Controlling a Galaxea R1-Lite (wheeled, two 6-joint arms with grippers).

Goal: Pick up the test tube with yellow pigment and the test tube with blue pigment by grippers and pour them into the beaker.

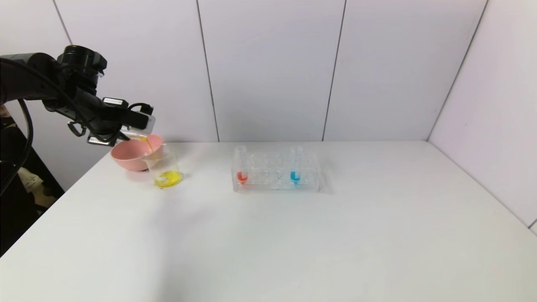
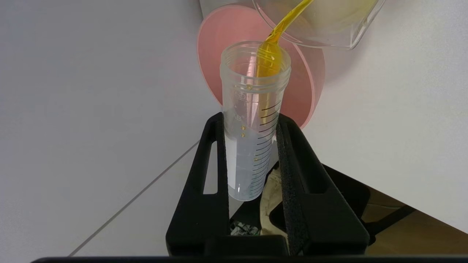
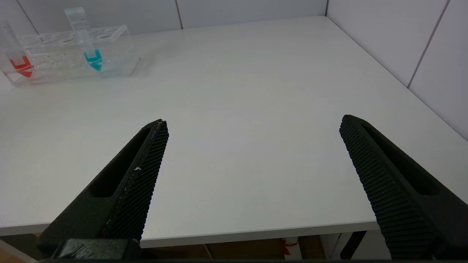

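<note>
So the left tool [image 2: 252,146] is clenched around the slim clear graduated test tube with yellow pigment [image 2: 254,120], tipped nearly flat with its open mouth over the small clear straight-sided glass beaker [image 1: 164,167], and a thin yellow stream is running out into a yellow puddle at the beaker's bottom. The beaker sits at the far left of the white worktop [image 1: 293,235], touching or just in front of the pink plastic bowl [image 1: 130,154]. What matters next imo: the upright clear test tube with blue pigment [image 1: 295,167] stands in the clear multi-hole plastic rack [image 1: 275,173], roughly 3 o'clock from the beaker in the head view, long axis vertical. The right tool [image 3: 252,175] is spread wide and empty near the worktop's front edge, and the blue tube lies around 11 o'clock from it, so that arm looks like the natural one to grab it.
</note>
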